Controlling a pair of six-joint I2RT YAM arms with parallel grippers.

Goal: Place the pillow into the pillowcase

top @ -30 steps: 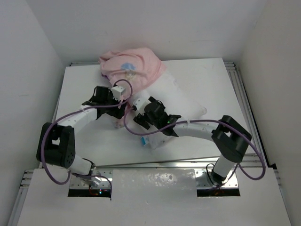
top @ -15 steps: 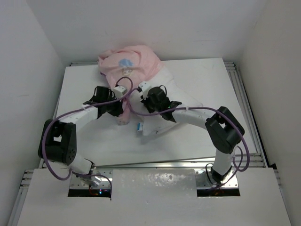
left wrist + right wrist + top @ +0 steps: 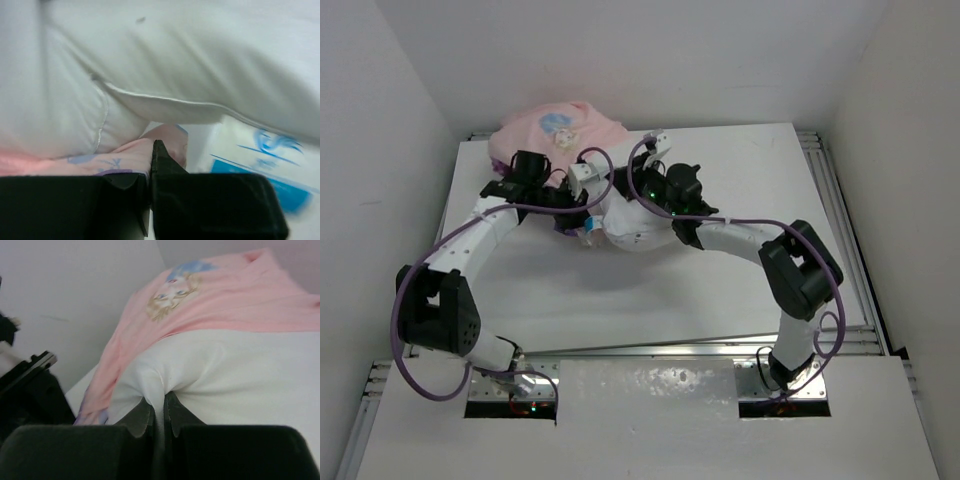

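Note:
The white pillow (image 3: pixel 638 226) lies bunched at the table's middle back, its far end reaching under the pink pillowcase (image 3: pixel 557 128) heaped against the back left wall. My left gripper (image 3: pixel 572 192) is shut on a pink edge of the pillowcase (image 3: pixel 100 157). In the left wrist view the pillow (image 3: pixel 175 60) bulges just above the left gripper (image 3: pixel 151 155), with its blue-and-white tag (image 3: pixel 265 160) to the right. My right gripper (image 3: pixel 640 190) is shut on a pinched fold of the pillow (image 3: pixel 240 375). Beyond the right gripper (image 3: pixel 162 407), the pillowcase (image 3: pixel 215 300) drapes over the pillow's far end.
The white table (image 3: pixel 750 180) stands in a white-walled booth, with metal rails (image 3: pixel 835 200) along its right edge. The two arms meet close together over the pillow. Part of my left arm (image 3: pixel 25 390) shows at the left of the right wrist view.
Both grippers have shut, the left on the pillowcase, the right on the pillow. Both arms rose, the right one also moving toward the back left, dragging the pillow up the table and shifting the pillowcase left.

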